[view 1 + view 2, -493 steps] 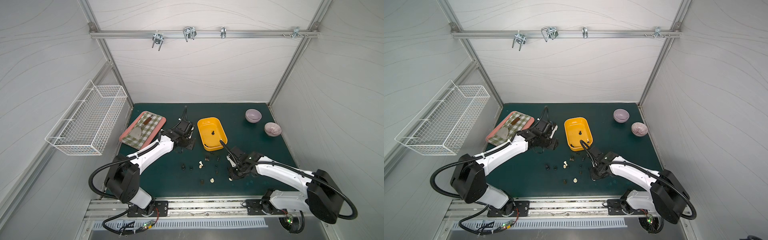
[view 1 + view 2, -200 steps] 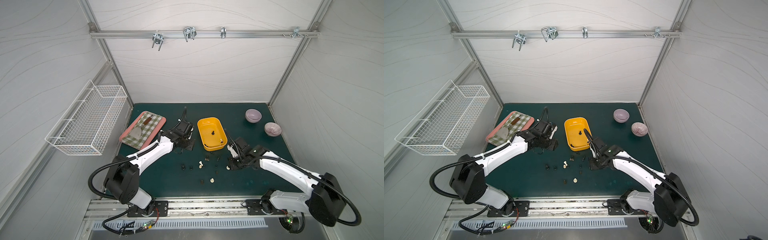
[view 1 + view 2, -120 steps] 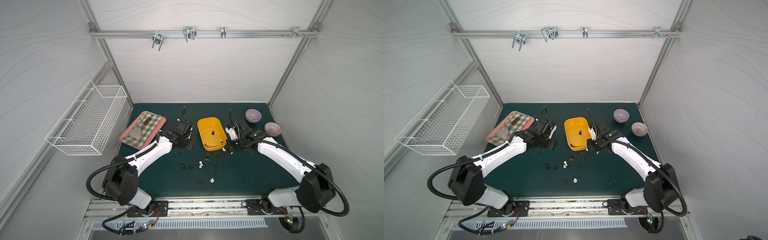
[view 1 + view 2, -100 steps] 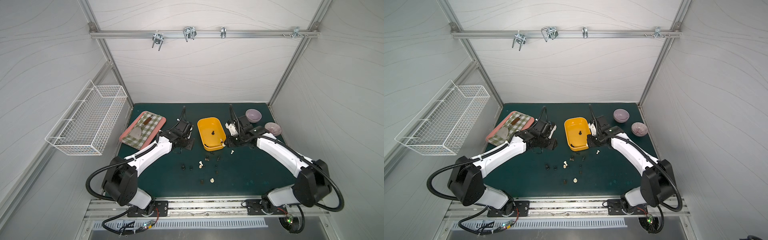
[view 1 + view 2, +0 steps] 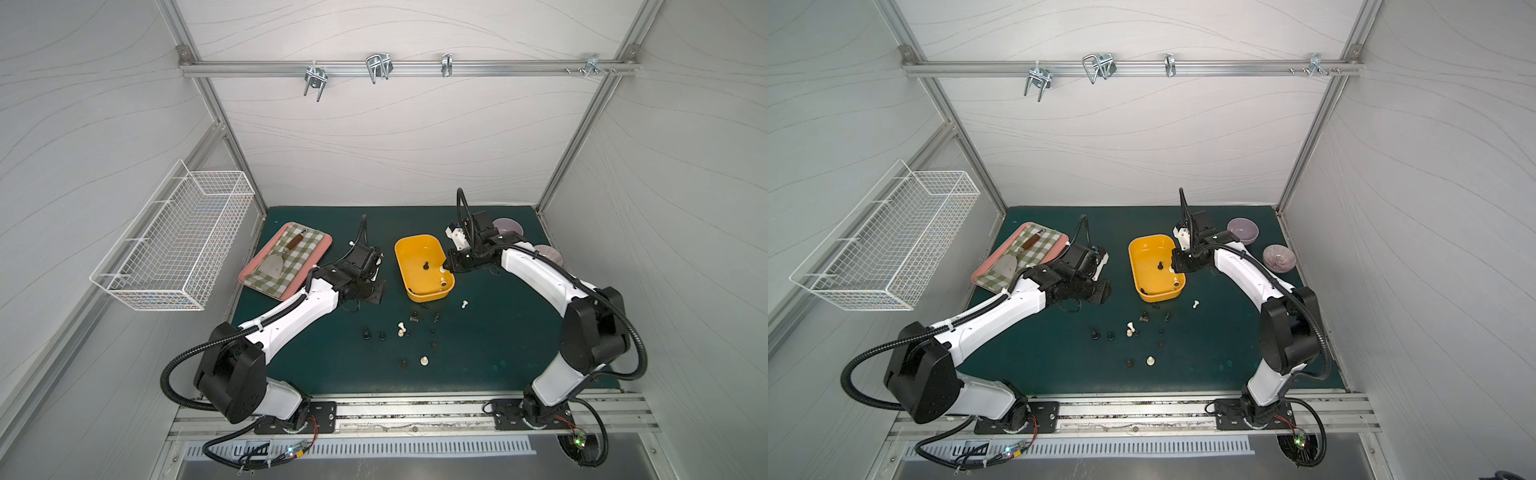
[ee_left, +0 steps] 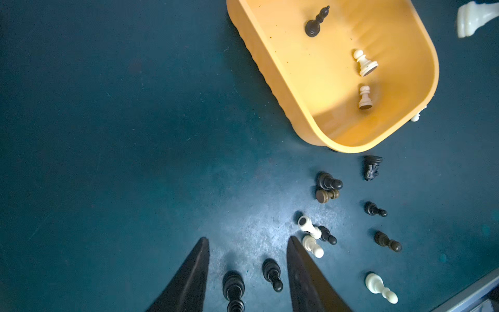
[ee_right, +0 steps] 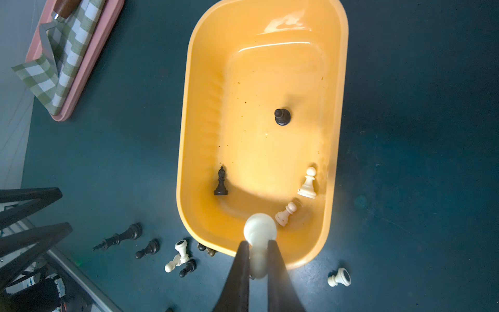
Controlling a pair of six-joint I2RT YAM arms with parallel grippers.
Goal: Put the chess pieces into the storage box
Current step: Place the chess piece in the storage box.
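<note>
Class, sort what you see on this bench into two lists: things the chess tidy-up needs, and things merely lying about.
Needed: chess pieces, storage box, right gripper shut on a white piece, open left gripper.
Lying about: pink tray with cloth and spatula, wire basket, two bowls.

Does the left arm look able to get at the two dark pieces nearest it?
Likely yes. The left arm has its jaws open and empty, and both dark pieces sit on bare mat ahead of them, nothing between. The right arm is off over the storage box, gripping a white piece.
</note>
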